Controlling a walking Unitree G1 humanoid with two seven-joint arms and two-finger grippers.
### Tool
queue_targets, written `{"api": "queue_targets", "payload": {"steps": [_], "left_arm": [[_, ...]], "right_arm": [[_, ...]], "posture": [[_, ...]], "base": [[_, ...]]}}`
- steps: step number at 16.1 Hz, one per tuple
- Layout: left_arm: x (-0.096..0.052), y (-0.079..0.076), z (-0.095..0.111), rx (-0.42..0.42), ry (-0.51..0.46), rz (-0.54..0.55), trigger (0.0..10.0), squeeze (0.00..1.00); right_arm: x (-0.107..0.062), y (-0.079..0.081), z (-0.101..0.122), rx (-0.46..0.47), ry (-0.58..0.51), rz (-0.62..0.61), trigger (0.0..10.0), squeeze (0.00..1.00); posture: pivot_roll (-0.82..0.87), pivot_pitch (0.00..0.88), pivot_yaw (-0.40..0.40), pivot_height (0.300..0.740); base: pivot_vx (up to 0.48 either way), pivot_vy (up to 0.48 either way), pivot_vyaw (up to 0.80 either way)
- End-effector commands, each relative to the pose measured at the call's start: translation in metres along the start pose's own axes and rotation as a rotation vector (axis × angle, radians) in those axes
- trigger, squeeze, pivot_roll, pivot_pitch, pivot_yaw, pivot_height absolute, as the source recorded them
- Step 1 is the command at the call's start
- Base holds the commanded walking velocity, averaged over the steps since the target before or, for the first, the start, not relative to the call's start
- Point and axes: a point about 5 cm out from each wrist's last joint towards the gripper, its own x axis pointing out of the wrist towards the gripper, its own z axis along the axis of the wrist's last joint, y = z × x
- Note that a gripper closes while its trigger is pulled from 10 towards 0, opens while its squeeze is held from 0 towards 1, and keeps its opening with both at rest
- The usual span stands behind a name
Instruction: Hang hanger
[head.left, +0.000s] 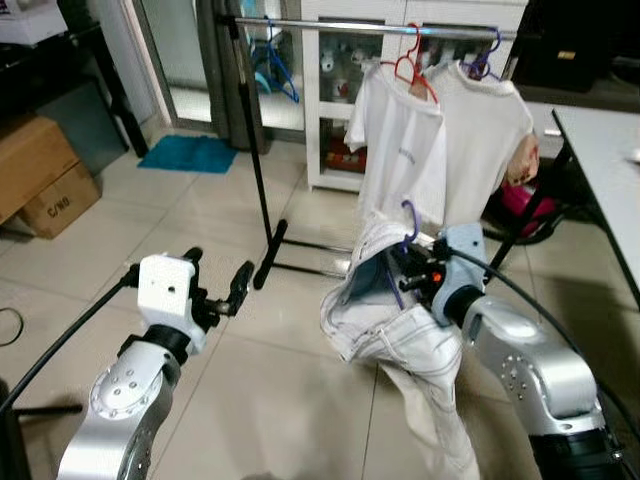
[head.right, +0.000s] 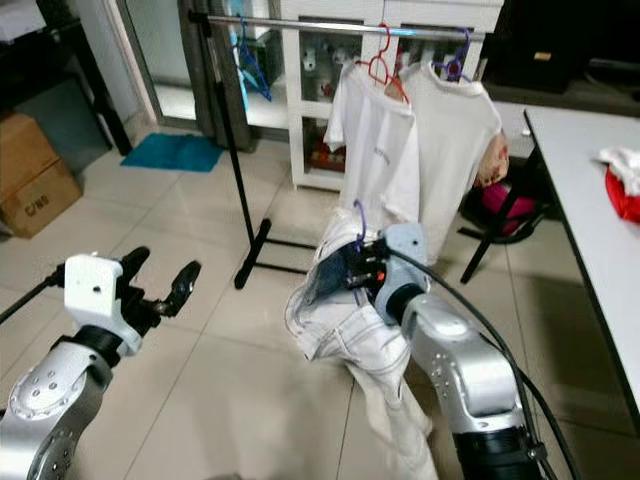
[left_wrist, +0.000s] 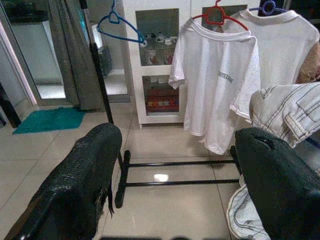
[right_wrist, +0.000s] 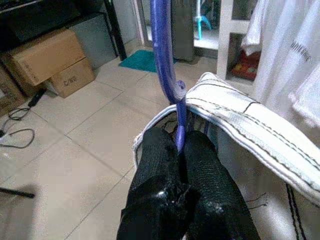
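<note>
My right gripper (head.left: 402, 270) is shut on a purple hanger (head.left: 409, 222) that carries pale jeans (head.left: 400, 350); the jeans droop toward the floor in front of me. In the right wrist view the black fingers (right_wrist: 165, 165) pinch the hanger's purple neck (right_wrist: 165, 50). A metal rail (head.left: 370, 27) on a black stand (head.left: 255, 160) crosses the back, holding two white T-shirts, one on a red hanger (head.left: 412, 68) and one on a purple hanger (head.left: 484, 62), plus a bare blue hanger (head.left: 278, 60). My left gripper (head.left: 215, 280) is open, low at the left, holding nothing.
The stand's black foot bar (head.left: 270, 255) lies on the tiled floor ahead. A white cabinet (head.left: 340, 90) stands behind the rail. Cardboard boxes (head.left: 40, 175) and a teal mat (head.left: 190, 152) are at the left. A grey table (head.left: 610, 170) runs along the right.
</note>
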Motion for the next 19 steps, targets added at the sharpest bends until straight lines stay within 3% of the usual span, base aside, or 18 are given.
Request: {"api": "queue_targets", "payload": {"steps": [1, 3, 5, 8, 19], "left_arm": [[-0.001, 0.003, 0.004, 0.02, -0.007, 0.023, 10.0, 0.0], [-0.001, 0.003, 0.005, 0.017, -0.006, 0.027, 10.0, 0.0], [-0.002, 0.004, 0.006, 0.023, -0.002, 0.033, 10.0, 0.0], [-0.002, 0.005, 0.005, 0.055, 0.013, 0.029, 10.0, 0.0], [0.002, 0.004, 0.008, 0.086, 0.032, -0.048, 10.0, 0.0]], "right_arm": [[0.003, 0.005, 0.013, -0.013, -0.075, 0.01, 10.0, 0.0], [0.004, 0.004, 0.017, -0.006, -0.103, -0.001, 10.0, 0.0], [0.008, -0.002, 0.018, -0.016, -0.086, -0.058, 10.0, 0.0], [0.01, 0.004, 0.025, 0.031, -0.118, -0.003, 10.0, 0.0], [0.013, -0.004, 0.029, -0.011, -0.129, -0.069, 10.0, 0.0]], "posture": [[-0.08, 0.0, 0.042, 0.74], [-0.08, 0.0, 0.04, 0.74], [-0.07, 0.0, 0.037, 0.74], [-0.07, 0.0, 0.035, 0.74], [-0.07, 0.0, 0.046, 0.74]], "base": [[0.431, 0.0, 0.8], [0.437, 0.0, 0.8], [0.435, 0.0, 0.0], [0.435, 0.0, 0.0], [0.436, 0.0, 0.0]]}}
